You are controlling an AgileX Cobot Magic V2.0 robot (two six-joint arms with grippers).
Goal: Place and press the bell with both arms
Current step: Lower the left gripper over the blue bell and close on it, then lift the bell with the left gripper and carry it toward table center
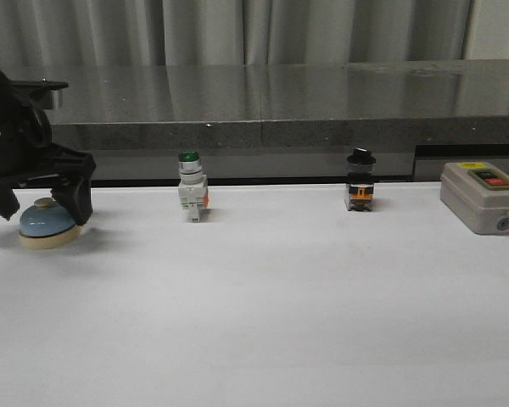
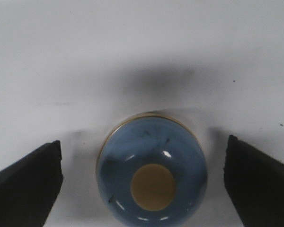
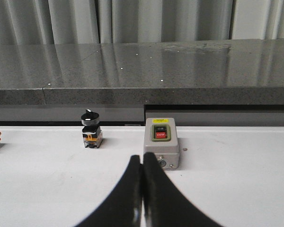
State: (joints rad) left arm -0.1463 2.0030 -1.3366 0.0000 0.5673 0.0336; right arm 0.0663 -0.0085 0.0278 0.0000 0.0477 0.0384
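The bell (image 1: 46, 224) has a light-blue dome, a cream base and a cream knob. It stands on the white table (image 1: 263, 314) at the far left. My left gripper (image 1: 39, 202) hangs over it, open, one finger on each side of the dome and not touching it. In the left wrist view the bell (image 2: 152, 170) lies between the two spread fingertips (image 2: 33, 179). My right gripper (image 3: 142, 163) is shut and empty, seen only in the right wrist view, well above the table in front of the grey box.
A green-capped white pushbutton (image 1: 191, 188) stands at the back centre-left. A black rotary switch (image 1: 360, 181) stands right of centre. A grey box with a red button (image 1: 483, 197) is at the far right. A dark stone ledge (image 1: 263, 102) runs behind the table.
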